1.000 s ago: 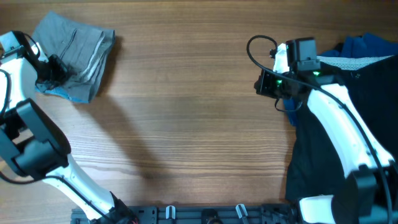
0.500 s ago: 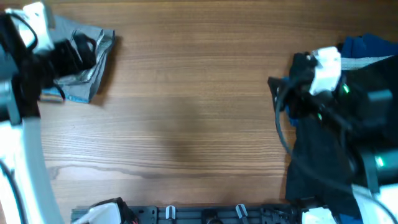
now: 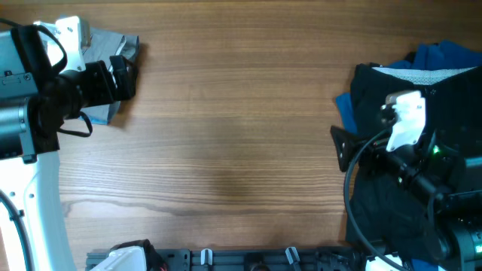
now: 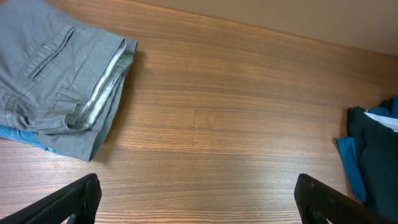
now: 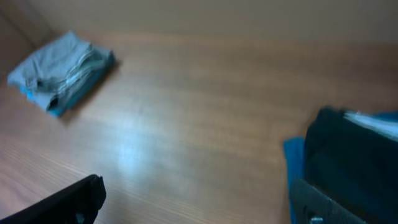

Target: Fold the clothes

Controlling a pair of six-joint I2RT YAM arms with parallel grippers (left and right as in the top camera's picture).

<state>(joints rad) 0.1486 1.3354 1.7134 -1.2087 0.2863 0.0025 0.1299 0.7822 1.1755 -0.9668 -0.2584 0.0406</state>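
In my left wrist view the left gripper (image 4: 198, 190) has its jaws spread wide, one at each lower corner. Between them I see only bare wood. The right gripper (image 5: 196, 193) looks the same in its own view, with jaws far apart and holding nothing, though this picture is blurred. Both hang above the table (image 3: 241, 113).

From overhead, the left gripper is at about 10 o'clock of the table. The right one is at about 3 o'clock, at the left edge of the black garment (image 3: 376, 90).

Farther away, the grey shorts (image 4: 56, 81) lie folded flat at 10 o'clock. A pocket faces up and a pale striped lining shows along the folded edge. They rest on the light-blue denim shorts (image 4: 25, 135), of which only a strip shows under the near edge. At 3 o'clock the black garment lies loose and unfolded. A bright-blue garment (image 3: 448, 54) shows at its far side and at its left edge.
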